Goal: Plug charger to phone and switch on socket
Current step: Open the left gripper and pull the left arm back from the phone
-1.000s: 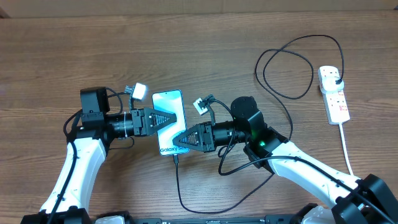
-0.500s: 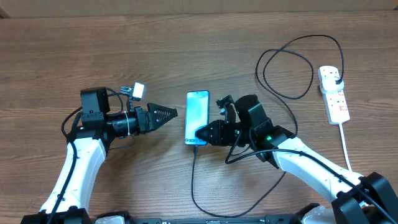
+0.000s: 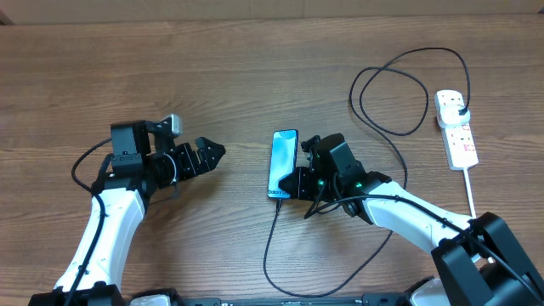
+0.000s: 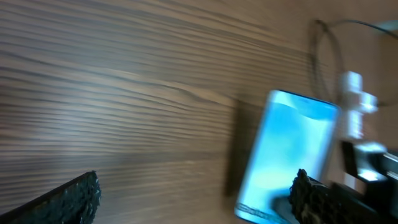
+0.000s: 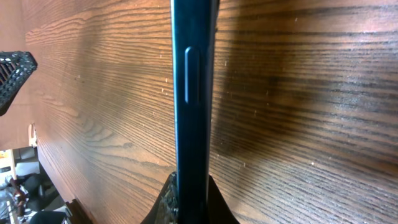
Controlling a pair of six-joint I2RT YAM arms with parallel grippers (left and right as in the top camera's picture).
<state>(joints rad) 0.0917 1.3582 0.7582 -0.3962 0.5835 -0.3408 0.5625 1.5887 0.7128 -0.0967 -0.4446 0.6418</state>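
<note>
The phone (image 3: 283,160) stands tilted up on its long edge at mid-table, screen lit light blue. My right gripper (image 3: 288,184) is shut on its lower end. In the right wrist view the phone (image 5: 193,93) shows edge-on, clamped in the right gripper (image 5: 190,205). The black charger (image 3: 265,255) cable leaves the phone's lower short edge, loops round and ends in a white plug (image 3: 460,105) in the white socket (image 3: 461,140) at far right. My left gripper (image 3: 212,149) hangs open left of the phone, apart from it. The blurred left wrist view shows the phone (image 4: 286,155) beyond the open left gripper (image 4: 193,202).
The charger cable makes a large loop (image 3: 391,93) on the wooden table (image 3: 255,68) between the right arm and the socket. The socket's thick white cord (image 3: 473,200) runs toward the front edge. A left fingertip (image 5: 12,71) shows at the left of the right wrist view.
The left gripper has opened, let go of the phone and drawn back left. The right gripper has carried the phone rightward and turned it up on its edge.
</note>
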